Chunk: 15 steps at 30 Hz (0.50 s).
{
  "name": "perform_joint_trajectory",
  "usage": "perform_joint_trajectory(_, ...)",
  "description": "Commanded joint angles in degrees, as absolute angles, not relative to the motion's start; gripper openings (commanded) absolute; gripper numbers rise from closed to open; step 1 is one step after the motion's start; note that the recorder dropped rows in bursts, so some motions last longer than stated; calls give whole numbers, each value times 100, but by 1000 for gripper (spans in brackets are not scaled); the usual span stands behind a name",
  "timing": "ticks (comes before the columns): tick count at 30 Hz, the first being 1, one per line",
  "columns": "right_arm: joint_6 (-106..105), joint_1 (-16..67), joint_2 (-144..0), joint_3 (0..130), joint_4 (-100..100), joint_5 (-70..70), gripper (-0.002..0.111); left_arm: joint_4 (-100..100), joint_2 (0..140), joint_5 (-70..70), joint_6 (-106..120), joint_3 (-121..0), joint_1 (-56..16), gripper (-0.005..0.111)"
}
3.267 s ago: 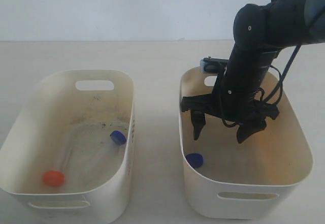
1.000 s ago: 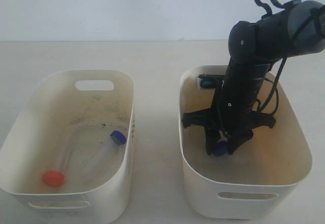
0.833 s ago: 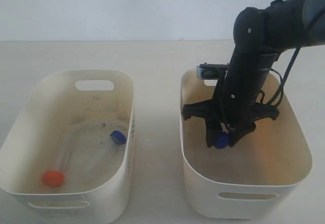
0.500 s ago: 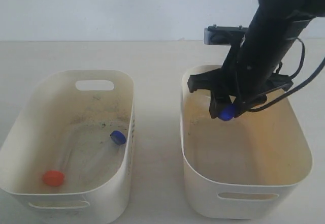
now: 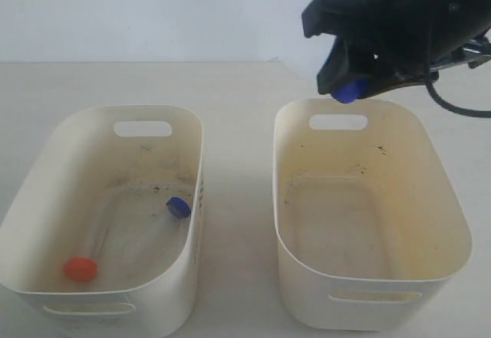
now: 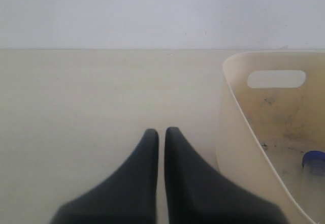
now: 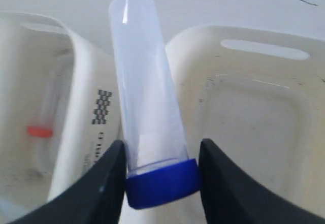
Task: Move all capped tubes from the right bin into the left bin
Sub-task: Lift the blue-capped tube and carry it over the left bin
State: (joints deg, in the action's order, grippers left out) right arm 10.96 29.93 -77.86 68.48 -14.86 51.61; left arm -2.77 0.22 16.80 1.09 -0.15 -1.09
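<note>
My right gripper [image 5: 347,83] hangs high above the far rim of the right bin [image 5: 285,223], shut on a clear tube by its dark blue cap [image 5: 353,91]. In the right wrist view the tube [image 7: 147,92] stands out past the black fingers [image 7: 109,176], which clamp the cap. The right bin's yellowish floor holds no tube. The left bin [image 5: 192,135] holds two tubes, one orange-capped [image 5: 80,268] and one blue-capped [image 5: 178,206]. My left gripper [image 6: 161,131] is shut on nothing, over bare table beside the left bin [image 6: 238,112]. It is out of the exterior view.
Both bins stand side by side on a beige table [image 5: 238,93], with a strip of bare table between them. A pale wall runs behind. The left bin's outer side carries small dark print [image 7: 103,107].
The right gripper shut on the blue-capped tube on the right bin's floor and lifted it out, rising to above the bin's far rim. The left bin's tubes have not moved.
</note>
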Motion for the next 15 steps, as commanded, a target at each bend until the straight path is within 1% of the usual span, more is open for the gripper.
perform_joint_trajectory(1, 987, 3693, -7799, 6866, -1924, 4680, 0, -328, 0, 1692, 97, 0, -122, 4)
perform_joint_trajectory(8, 1396, 4935, -8113, 6866, -1924, 3563, 0, -328, 0, 1692, 97, 0, -122, 4)
perform_joint_trajectory(15, 1693, 5507, -8820, 6866, -1938, 2991, 0, -328, 0, 1692, 97, 0, -122, 4)
